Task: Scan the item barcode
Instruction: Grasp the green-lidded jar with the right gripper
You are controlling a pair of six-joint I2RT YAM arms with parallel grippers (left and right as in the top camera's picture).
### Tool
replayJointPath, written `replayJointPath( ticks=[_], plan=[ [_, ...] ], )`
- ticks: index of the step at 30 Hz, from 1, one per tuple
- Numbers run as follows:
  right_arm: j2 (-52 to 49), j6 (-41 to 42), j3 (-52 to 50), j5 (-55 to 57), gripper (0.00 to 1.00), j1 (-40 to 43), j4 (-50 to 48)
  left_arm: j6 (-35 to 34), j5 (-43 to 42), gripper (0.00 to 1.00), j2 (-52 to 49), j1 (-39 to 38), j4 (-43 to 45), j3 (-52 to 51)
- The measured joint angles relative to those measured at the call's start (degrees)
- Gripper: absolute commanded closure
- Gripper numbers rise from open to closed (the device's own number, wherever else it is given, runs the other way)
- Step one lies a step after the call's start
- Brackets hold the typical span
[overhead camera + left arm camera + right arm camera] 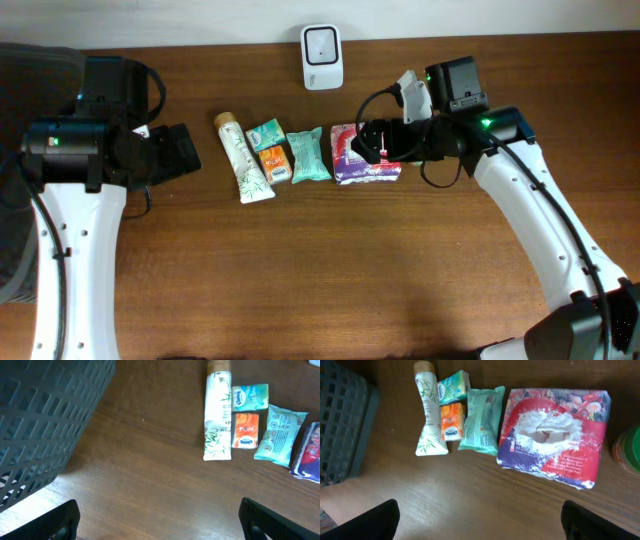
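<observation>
My overhead camera looks straight down on the whole worktop (330, 270), with its far edge at the top of frame. The left wrist camera sits lower over the left side, looking down past the left end effector (160, 525), with the grey basket (45, 425) on its left. The right wrist camera is nearest of all, looking down past the right end effector (480, 522) onto the floral tissue pack (555, 435). All three views share the bamboo-print tube (243, 160) and the teal pack (309, 155).
</observation>
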State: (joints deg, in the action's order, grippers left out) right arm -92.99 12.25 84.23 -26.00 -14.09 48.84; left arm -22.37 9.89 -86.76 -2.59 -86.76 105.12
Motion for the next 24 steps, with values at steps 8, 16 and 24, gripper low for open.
replayJointPath(
  ticks=[8, 16, 24],
  plan=[
    [-0.04, 16.06, 0.00, 21.75, 0.02, 0.39, -3.89, 0.00, 0.00, 0.01, 0.00, 0.00, 0.00, 0.00],
    [-8.00, 19.47, 0.00, 33.53, 0.01, 3.69, -4.57, -0.02, 0.00, 0.01, 0.00, 0.00, -0.02, 0.00],
    [-8.02, 25.64, 0.13, 17.51, 0.01, 8.74, -5.77, -0.02, 0.00, 0.01, 0.00, 0.00, 0.00, 0.00]
  ],
)
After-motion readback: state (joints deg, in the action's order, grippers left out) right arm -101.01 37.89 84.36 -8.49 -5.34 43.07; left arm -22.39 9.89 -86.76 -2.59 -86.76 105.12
